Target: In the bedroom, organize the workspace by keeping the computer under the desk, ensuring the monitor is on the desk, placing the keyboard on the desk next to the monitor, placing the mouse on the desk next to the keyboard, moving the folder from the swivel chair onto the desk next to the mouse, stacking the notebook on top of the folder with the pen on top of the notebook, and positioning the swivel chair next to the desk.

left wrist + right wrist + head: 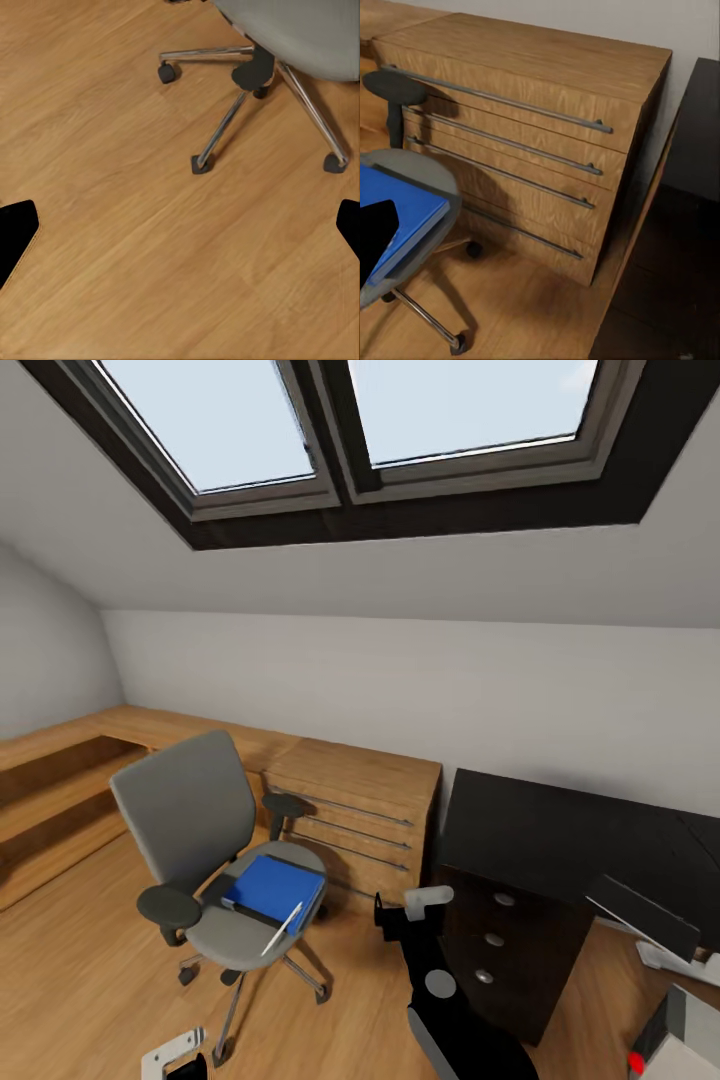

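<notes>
Standing out in the head view, the desk (pixel 560 830) fills the right side with its glossy black top, a dark drawer pedestal beneath its near corner. Left of it sits a light wooden drawer unit (pixel 350 810), joined to low shelving (pixel 60 780) along the wall. The swivel chair (pixel 200 830) stands on the wooden floor (pixel 80 970) in front of that unit, well apart from the desk.

On the seat lies the blue folder (pixel 275 887), and the thin white pen (pixel 282 928) rests across its near corner. No notebook can be made out apart from the folder.

The step in hand looks like fetching the folder off the chair. The right gripper (pixel 415 908) hangs between chair and desk pedestal, near the seat; whether its fingers are apart or together I cannot tell. The left gripper (pixel 180 232) is spread wide, pointing at bare floor beside the chrome chair base (pixel 247 97) with its casters.

The next move likely calls for lifting the pen away first, or it may roll off as the folder is raised. The folder's edge lies just inside the seat's rim in the right wrist view, giving no overhanging lip to pinch. Room is tight: 1 armrest (pixel 394 90) guards the far side, and the drawer unit's corner stands close behind.
</notes>
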Motion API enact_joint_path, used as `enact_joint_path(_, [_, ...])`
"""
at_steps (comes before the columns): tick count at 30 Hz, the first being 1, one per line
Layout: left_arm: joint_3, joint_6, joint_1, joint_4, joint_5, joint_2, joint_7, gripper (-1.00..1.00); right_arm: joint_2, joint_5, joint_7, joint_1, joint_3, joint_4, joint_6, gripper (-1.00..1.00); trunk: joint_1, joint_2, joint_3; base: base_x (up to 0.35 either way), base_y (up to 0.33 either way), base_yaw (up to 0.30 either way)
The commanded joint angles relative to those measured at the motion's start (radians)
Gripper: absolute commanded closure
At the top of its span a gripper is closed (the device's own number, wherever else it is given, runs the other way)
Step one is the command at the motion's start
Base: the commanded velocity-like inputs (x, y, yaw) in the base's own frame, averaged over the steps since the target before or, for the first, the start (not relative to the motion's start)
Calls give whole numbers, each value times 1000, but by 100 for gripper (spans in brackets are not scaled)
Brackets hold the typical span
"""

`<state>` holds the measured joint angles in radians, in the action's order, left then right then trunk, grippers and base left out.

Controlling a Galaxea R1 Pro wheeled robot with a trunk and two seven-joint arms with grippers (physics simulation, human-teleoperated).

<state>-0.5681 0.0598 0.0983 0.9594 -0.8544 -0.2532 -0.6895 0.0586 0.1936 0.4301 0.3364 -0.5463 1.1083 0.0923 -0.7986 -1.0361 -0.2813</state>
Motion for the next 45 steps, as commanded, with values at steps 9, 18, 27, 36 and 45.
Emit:
enact_joint_path(9, [-6, 6, 1, 1, -9, -1, -5, -100, 0, 4, 10, 1, -4, 1, 7, -100, 0, -1, -1, 147, 299, 0])
enact_joint_path(18, [-4, 6, 1, 1, -9, -1, -5, -100, -1, 5, 6, 1, -2, -2, 6, -100, 0, -1, -1, 240, 261, 0])
enact_joint_path(27, [-2, 5, 1, 1, -11, -3, -5, -100, 0, 6, 6, 1, -4, -1, 7, -100, 0, -1, -1, 100, 305, 0])
enact_joint_path(36, [-1, 5, 1, 1, -12, -3, -6, -100, 0, 6, 7, 1, -3, 0, 7, -100, 0, -1, -1, 4, 165, 0])
enact_joint_path(45, [-1, 5, 1, 1, -12, -3, -7, -100, 0, 6, 7, 1, -4, -1, 10, -100, 0, -1, -1, 0, 8, 0])
